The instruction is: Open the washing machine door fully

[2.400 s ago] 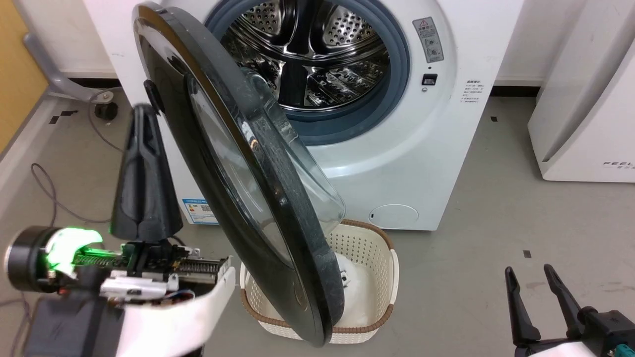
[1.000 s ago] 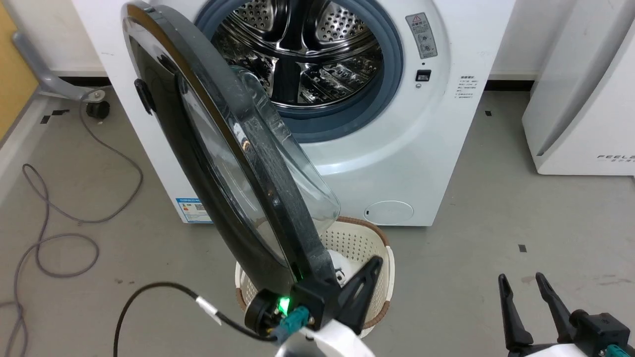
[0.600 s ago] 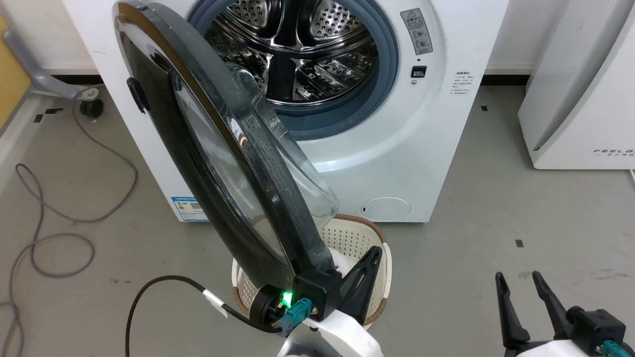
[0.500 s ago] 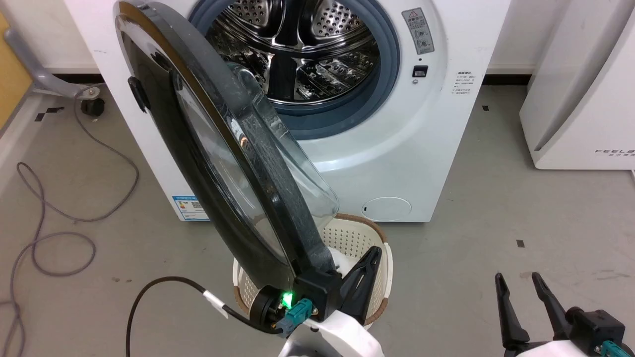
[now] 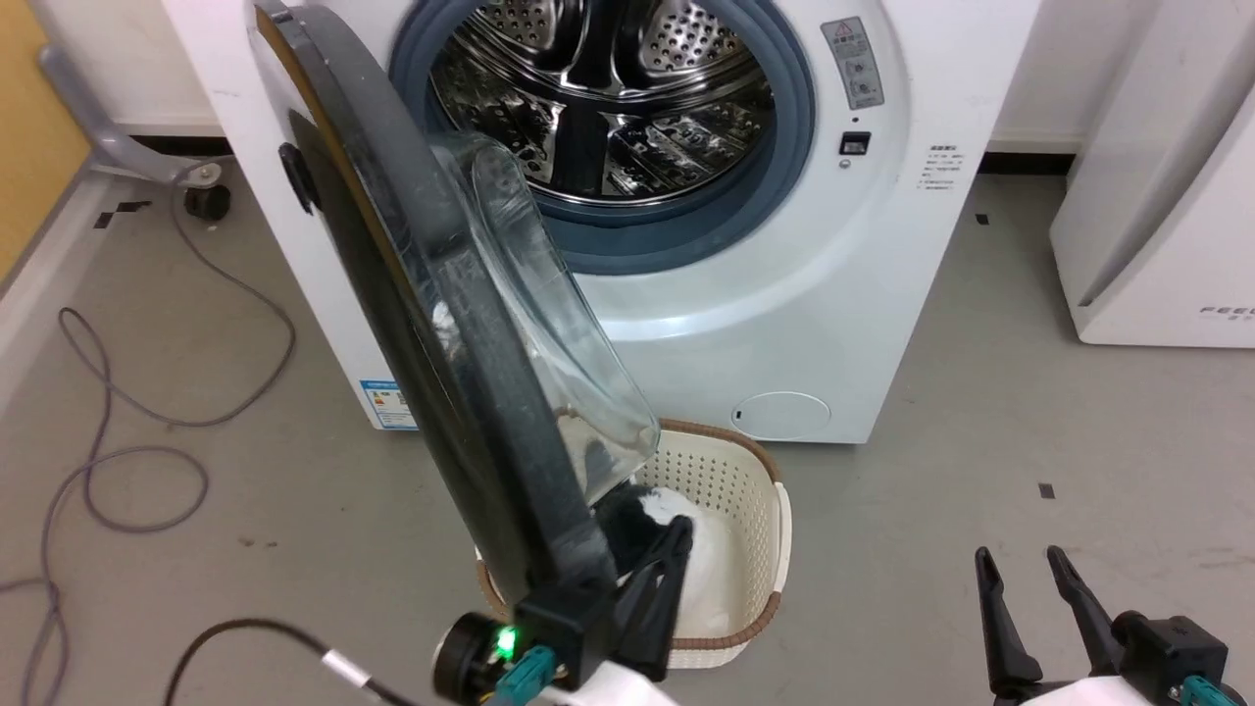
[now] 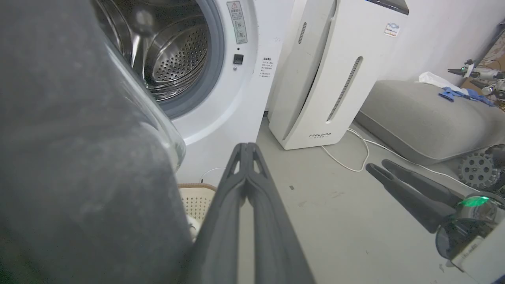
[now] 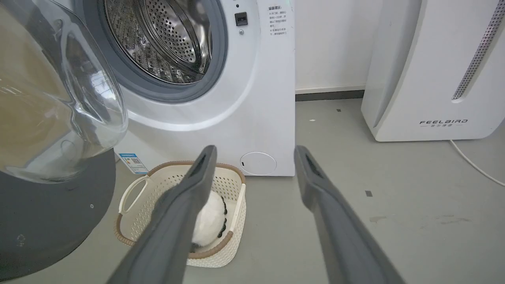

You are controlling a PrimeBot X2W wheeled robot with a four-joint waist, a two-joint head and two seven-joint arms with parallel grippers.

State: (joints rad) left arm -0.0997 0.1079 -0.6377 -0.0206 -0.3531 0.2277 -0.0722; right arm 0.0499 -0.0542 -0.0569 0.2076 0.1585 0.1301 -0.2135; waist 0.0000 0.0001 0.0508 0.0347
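The washing machine door [image 5: 431, 324] slants from upper left to bottom centre, its glass [image 5: 554, 338] bulging right; left gripper [image 5: 677, 534] pressed closed, right gripper [image 5: 1018, 557] spread wide.

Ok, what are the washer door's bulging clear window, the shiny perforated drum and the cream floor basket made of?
Bulging clear door window: probably glass, maybe clear plastic; transparent, glossy reflections. Shiny perforated drum: polished steel by its mirror shine and punched holes. Cream perforated basket: matte moulded plastic, seemingly, with a brown rim.
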